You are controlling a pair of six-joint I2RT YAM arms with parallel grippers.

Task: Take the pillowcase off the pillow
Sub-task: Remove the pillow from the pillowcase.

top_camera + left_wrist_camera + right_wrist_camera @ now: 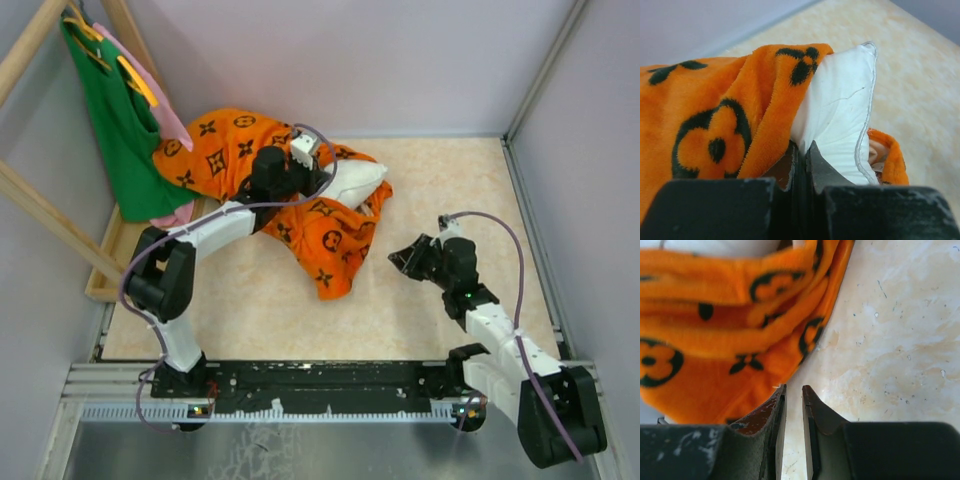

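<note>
The orange pillowcase (225, 150) with black motifs lies bunched at the table's back left and partly covers the white pillow (360, 180), whose pointed corner sticks out to the right. My left gripper (325, 182) sits at the left end of the pillow's bare part. In the left wrist view the gripper (802, 147) is shut, with the white pillow (840, 115) pinched at the tips where the pillowcase (715, 110) edge ends. My right gripper (402, 258) hovers over bare table just right of the case's lower flap. In its wrist view the right gripper (792, 390) stands slightly apart and empty, with the pillowcase (715, 340) just beyond and left of it.
A wooden rack (105, 265) stands at the far left, with a green tank top (120, 125) and a pink garment (165, 115) hanging on it, touching the pillowcase. Grey walls close the back and right sides. The beige table (450, 190) extends to the right.
</note>
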